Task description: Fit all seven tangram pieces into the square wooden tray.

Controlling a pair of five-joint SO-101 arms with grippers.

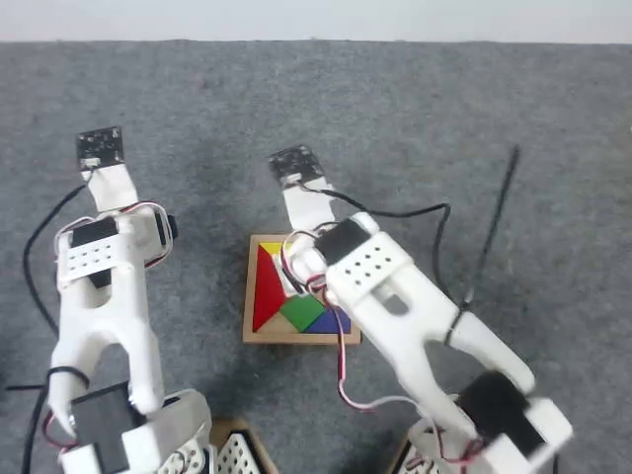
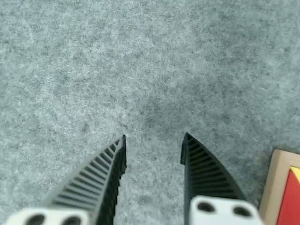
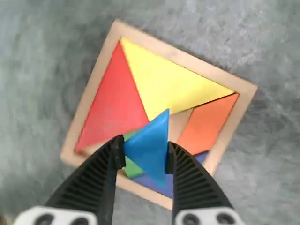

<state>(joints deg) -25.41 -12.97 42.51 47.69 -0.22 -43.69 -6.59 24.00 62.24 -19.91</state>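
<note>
Grey felt covers the bench (image 1: 444,109), and one black cable (image 1: 492,225) trails at 3 o'clock of the square wooden tray (image 3: 187,61). The tray sits just toward 6 o'clock from the bench's middle. In the high view the right arm hides the tray's 3 o'clock side.

Five pieces lie inside:
- one red triangle (image 3: 115,108)
- one yellow triangle (image 3: 168,79)
- one orange piece (image 3: 208,124)
- one green piece (image 3: 131,168)
- one dark blue piece (image 3: 161,185)

The right fingers (image 3: 101,173) pinch a sixth, a light blue triangle (image 3: 150,145), over the tray. The left fingers (image 2: 108,173) stand partly apart, holding nothing, over felt at the tray's 9 o'clock.

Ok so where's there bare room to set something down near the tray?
Bare grey mat runs wide beyond the wooden tray, and under the open left gripper beside it. Crowded over the tray, where the right gripper holds the blue triangle.
</note>
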